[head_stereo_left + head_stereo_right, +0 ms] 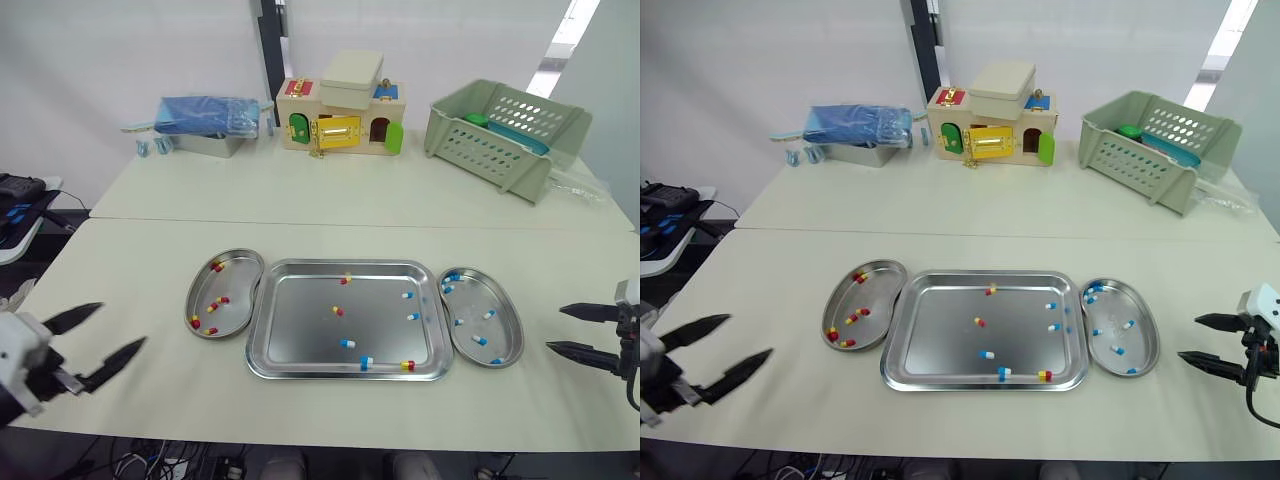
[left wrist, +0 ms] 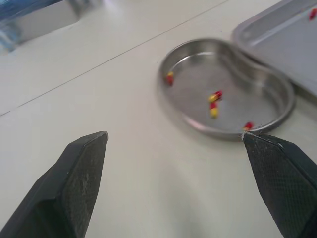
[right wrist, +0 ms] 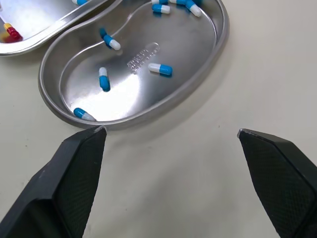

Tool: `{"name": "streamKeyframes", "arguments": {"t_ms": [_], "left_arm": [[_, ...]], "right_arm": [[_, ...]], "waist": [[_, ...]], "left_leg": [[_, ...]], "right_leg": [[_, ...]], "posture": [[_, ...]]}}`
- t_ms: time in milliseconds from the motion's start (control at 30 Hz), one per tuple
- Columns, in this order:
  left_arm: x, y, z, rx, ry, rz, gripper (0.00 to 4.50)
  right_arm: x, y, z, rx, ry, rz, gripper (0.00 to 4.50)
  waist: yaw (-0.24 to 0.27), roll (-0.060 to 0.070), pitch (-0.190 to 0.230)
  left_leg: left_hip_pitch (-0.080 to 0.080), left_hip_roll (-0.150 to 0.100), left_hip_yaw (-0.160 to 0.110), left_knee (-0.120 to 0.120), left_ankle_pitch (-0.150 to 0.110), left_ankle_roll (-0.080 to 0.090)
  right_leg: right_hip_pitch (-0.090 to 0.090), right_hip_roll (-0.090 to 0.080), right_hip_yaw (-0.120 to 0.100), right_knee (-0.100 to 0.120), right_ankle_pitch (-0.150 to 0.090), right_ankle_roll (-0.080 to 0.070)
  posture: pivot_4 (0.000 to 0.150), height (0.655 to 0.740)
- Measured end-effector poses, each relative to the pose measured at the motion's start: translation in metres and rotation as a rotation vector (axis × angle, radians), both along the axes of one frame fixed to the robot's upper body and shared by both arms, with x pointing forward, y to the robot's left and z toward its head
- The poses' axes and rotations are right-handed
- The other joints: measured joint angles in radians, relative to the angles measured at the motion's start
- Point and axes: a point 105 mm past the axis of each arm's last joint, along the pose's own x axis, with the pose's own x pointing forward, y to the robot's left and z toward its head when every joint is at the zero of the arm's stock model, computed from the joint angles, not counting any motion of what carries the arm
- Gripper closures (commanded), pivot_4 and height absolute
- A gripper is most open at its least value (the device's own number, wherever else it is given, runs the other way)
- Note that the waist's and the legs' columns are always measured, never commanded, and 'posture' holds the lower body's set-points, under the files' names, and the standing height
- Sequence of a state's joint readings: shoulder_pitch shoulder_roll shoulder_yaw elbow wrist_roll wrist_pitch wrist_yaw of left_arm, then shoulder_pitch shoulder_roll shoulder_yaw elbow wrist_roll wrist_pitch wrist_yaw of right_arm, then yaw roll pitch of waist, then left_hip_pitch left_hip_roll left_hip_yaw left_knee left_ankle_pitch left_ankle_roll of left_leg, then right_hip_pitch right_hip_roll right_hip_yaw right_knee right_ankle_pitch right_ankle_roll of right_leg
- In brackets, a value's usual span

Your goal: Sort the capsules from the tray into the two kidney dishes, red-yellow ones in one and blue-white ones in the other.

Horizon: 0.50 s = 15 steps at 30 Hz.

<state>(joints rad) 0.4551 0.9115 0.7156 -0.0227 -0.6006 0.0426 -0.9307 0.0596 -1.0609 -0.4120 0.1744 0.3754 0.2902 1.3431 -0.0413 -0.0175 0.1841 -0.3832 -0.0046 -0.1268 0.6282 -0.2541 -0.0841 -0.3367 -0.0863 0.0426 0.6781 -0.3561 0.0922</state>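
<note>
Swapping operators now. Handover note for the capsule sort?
Left gripper: jaws open, empty, over the table short of the left kidney dish.
Right gripper: jaws open, empty, just outside the right kidney dish.
Done: left kidney dish holds only red-yellow capsules; right kidney dish holds only blue-white capsules.
Left: the tray between the dishes has three red-yellow and at least four blue-white ones to move.
</note>
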Motion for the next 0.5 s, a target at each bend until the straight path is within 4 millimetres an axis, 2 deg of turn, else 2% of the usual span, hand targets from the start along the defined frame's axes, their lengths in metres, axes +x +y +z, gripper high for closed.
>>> {"name": "streamKeyframes", "arguments": {"t_ms": [167,500], "left_arm": [[0.012,0.034,0.007,0.034,0.051,0.09,0.0],[0.023,0.038,-0.002,0.039,0.1,0.075,0.0]], "right_arm": [[0.0,-0.005,-0.005,0.002,-0.015,-0.025,0.03],[0.0,-0.007,-0.008,-0.006,-0.023,-0.042,0.03]], "waist": [[-0.004,0.0,0.0],[-0.013,0.0,0.001]], "left_leg": [[0.0,0.0,-0.001,0.0,0.0,0.0],[0.0,0.001,0.0,-0.001,0.0,0.0]], "right_leg": [[0.0,0.001,0.0,0.0,0.0,0.0],[-0.001,0.0,0.0,0.001,0.0,0.0]], "posture": [[0.15,0.74],[0.15,0.74]]}}
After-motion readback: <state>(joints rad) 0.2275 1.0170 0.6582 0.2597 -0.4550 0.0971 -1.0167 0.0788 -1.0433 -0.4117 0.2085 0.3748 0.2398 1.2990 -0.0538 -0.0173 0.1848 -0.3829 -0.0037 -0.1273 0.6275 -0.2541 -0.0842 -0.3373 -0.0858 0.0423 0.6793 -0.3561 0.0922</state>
